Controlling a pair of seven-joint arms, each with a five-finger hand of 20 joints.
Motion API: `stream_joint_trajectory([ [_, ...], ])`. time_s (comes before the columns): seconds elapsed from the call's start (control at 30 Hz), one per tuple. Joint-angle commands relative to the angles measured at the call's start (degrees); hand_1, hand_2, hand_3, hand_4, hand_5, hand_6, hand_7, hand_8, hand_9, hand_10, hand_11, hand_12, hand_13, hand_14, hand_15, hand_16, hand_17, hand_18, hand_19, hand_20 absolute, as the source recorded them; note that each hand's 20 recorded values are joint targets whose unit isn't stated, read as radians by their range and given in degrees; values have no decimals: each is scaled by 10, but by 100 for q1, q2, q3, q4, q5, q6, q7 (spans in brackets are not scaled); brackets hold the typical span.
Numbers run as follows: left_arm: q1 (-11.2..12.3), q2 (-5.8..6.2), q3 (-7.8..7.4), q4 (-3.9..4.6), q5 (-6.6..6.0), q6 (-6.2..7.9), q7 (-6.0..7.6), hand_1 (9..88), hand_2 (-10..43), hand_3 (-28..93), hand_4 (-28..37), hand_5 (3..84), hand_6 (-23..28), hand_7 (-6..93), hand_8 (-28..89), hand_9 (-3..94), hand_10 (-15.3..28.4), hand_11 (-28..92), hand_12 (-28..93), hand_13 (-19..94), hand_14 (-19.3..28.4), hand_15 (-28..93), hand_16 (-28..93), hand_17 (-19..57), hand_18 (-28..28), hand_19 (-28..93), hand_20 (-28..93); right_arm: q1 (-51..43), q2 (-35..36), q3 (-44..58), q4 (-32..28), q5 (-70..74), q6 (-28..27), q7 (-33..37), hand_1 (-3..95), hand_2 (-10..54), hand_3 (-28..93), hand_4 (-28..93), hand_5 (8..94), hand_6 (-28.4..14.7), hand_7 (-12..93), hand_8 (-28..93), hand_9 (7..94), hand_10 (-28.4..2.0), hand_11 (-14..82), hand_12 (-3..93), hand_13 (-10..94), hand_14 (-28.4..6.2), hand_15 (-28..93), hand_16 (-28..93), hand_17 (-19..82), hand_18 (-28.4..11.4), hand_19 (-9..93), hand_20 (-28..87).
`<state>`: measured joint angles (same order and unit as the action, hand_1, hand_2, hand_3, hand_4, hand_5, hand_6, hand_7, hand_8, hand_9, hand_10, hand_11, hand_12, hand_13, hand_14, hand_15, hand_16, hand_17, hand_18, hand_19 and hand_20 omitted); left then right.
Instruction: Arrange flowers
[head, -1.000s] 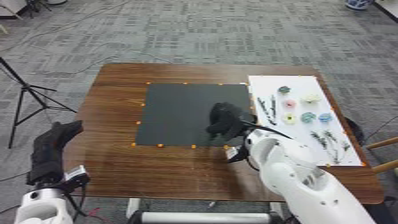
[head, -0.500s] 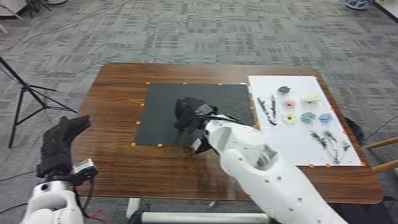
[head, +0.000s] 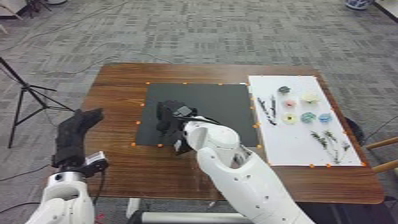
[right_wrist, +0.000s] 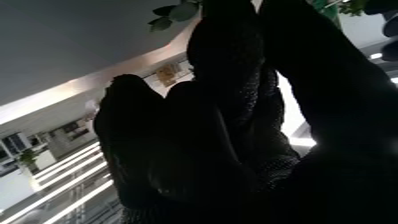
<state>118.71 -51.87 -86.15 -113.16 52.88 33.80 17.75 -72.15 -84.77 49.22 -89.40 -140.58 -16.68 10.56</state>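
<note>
In the head view my right hand (head: 166, 117) is over the left part of the dark mat (head: 209, 95). Green leaves (right_wrist: 178, 12) show on both sides of its fingertips in the right wrist view, where my right hand (right_wrist: 222, 115) pinches a leafy sprig; most of the stem is hidden behind the glove. On the white board (head: 302, 157) lie a pink flower (head: 289, 104), a cream flower (head: 309, 98), a yellow flower (head: 289, 119), a teal flower (head: 307, 117), a blue flower (head: 324, 117), dark twigs (head: 272, 110) and thin green sprigs (head: 330, 145). My left hand (head: 76, 125) is open at the table's left edge.
Small orange markers (head: 161, 145) line the mat's edges and the board. The brown table (head: 169, 175) extends in front of the mat. A black tripod (head: 27, 86) stands on the floor to the left, and a wooden chair (head: 384, 166) is at the right.
My right hand has moved left across the mat, away from the white board, with its forearm following. The left hand has shifted a little to the right and up.
</note>
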Motion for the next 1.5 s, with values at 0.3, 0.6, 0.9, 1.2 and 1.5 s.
stream_joint_trajectory([
  [0.3, 98, -263, 130, -107, -26, -184, -78, 199, 196, 664, -283, 532, 34, 183, -86, 523, 149, 220, 133, 389, 156, 166, 20, 51, 105, 131, 152, 22, -343, 231, 277, -189, -141, 228, 494, -86, 586, 47, 768, -11, 403, 270, 937, -106, 465, 301, 937, -12, 727, 257, 740, -131, 932, 642],
  [0.6, 86, -332, 178, -114, 46, -304, -140, 192, 167, 672, -283, 529, 38, 182, -84, 519, 150, 226, 137, 391, 159, 175, 22, 49, 107, 134, 152, -1, -438, 262, 257, -189, -292, 290, 461, -87, 581, 40, 769, -13, 397, 267, 937, -106, 460, 304, 937, -14, 723, 262, 736, -132, 932, 643],
  [0.9, 68, -349, 202, -105, 55, -392, -164, 191, 147, 680, -283, 526, 39, 180, -83, 516, 150, 230, 138, 394, 161, 185, 21, 48, 109, 134, 151, 11, -399, 247, 241, -122, -255, 354, 428, -95, 590, 30, 766, -21, 374, 263, 933, -107, 455, 311, 937, -16, 717, 267, 734, -134, 932, 643],
  [1.2, 82, -360, 191, -107, 86, -499, -194, 195, 125, 686, -283, 521, 39, 180, -82, 513, 150, 231, 137, 393, 161, 186, 20, 47, 111, 132, 149, 16, -411, 279, 270, -103, -172, 425, 363, -95, 611, -8, 769, -33, 376, 145, 928, -112, 456, 309, 937, -15, 713, 272, 732, -133, 932, 644],
  [1.5, 193, -395, 122, -167, 114, -628, -234, 196, 117, 688, -283, 520, 39, 179, -82, 511, 149, 231, 138, 393, 162, 185, 20, 46, 112, 131, 149, 157, 83, 138, -65, 336, -283, 706, 240, -71, 606, -32, 772, -48, 380, -54, 921, -119, 456, 310, 937, -17, 704, 276, 729, -133, 932, 644],
])
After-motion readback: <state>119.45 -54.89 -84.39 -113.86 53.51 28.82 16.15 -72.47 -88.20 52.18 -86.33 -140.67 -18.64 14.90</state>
